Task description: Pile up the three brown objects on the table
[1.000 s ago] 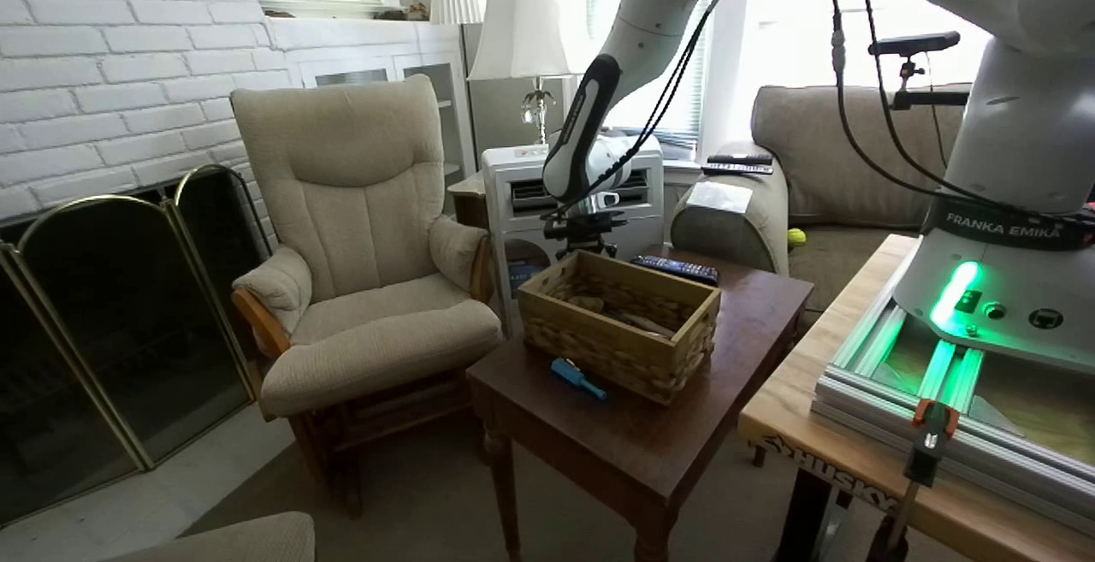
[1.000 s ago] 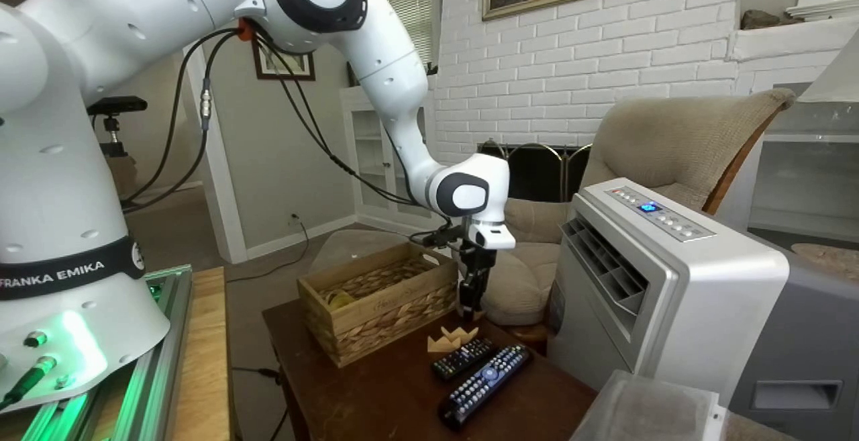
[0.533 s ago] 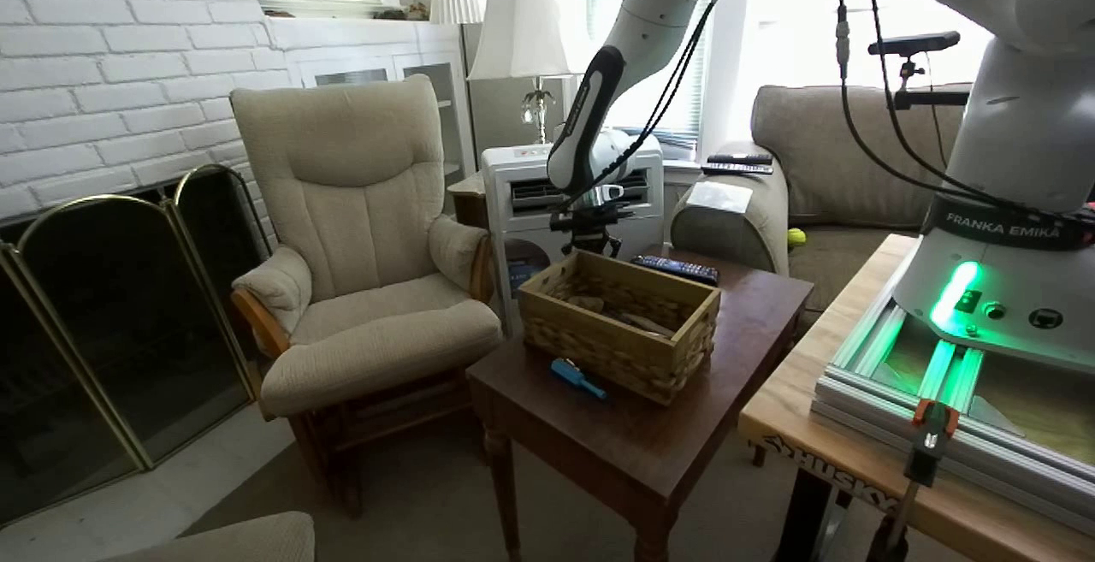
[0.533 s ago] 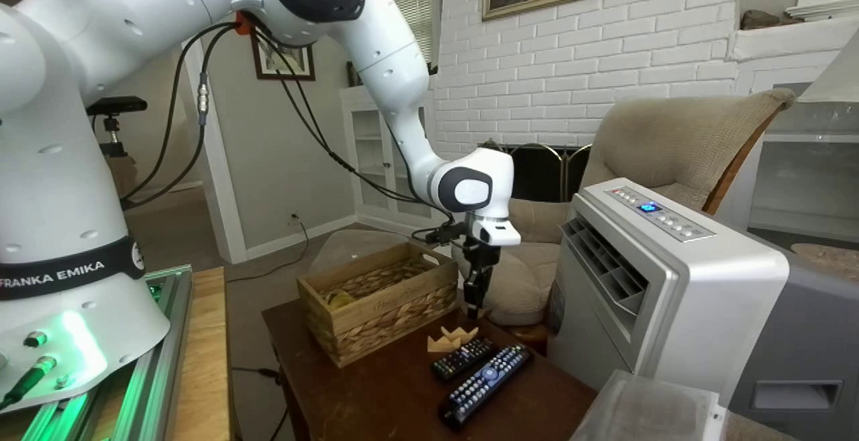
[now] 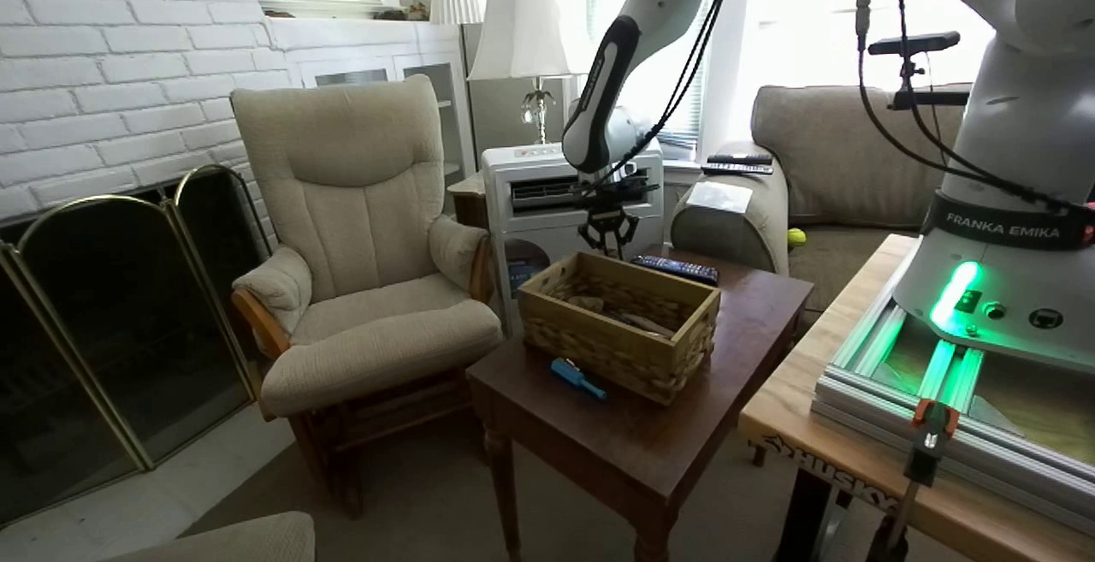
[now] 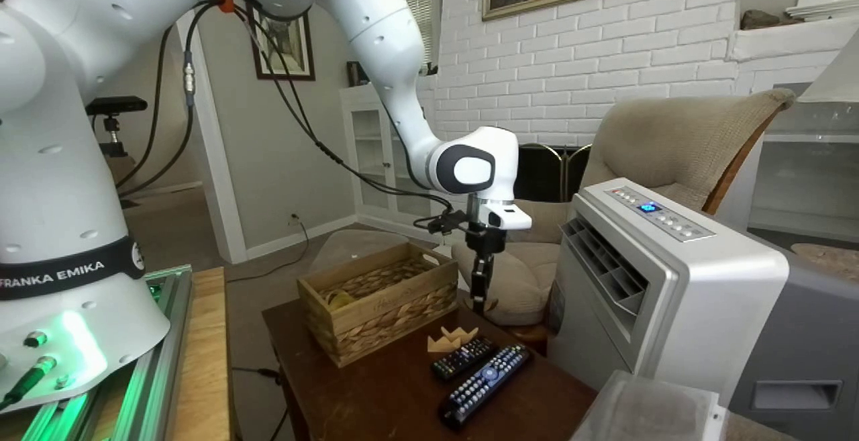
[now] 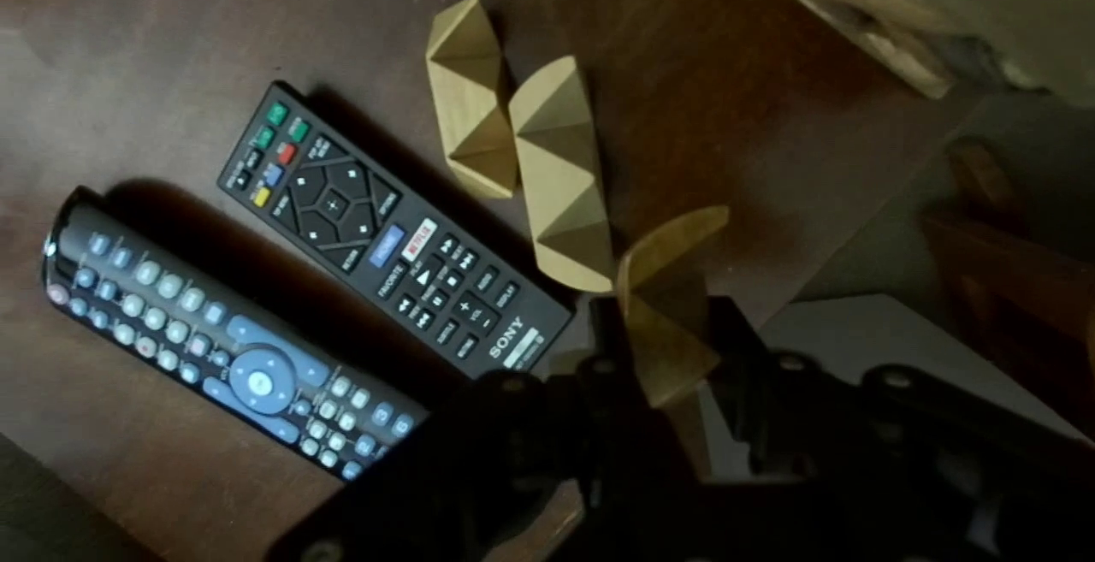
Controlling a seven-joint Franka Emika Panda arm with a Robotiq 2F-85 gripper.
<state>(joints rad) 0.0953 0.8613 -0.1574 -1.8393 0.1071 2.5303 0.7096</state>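
Smooth and dark reddish-brown, the rectangular wooden bench stood in a living room. Seen from the wrist, the black pincer was clamped on a light-brown zigzag-edged wooden piece; in an exterior view, only a small tan bit of that piece peeked out beside the pincer. The wrist view also showed a second zigzag piece and a third zigzag piece lying side by side on the bench, near a slim black Sony remote and a larger dark remote with blue and white buttons. In an exterior view, those two pieces showed their points facing up. Visible in an exterior view alone, a small elongated bright-blue item lay on the bench just beside a rectangular wood-rimmed basket with woven tan sides, which appeared in both exterior views. Around the bench were a beige padded armchair, a boxy white air conditioner and, farther back, a white-painted brick wall with a gold-framed fireplace screen in front of it.
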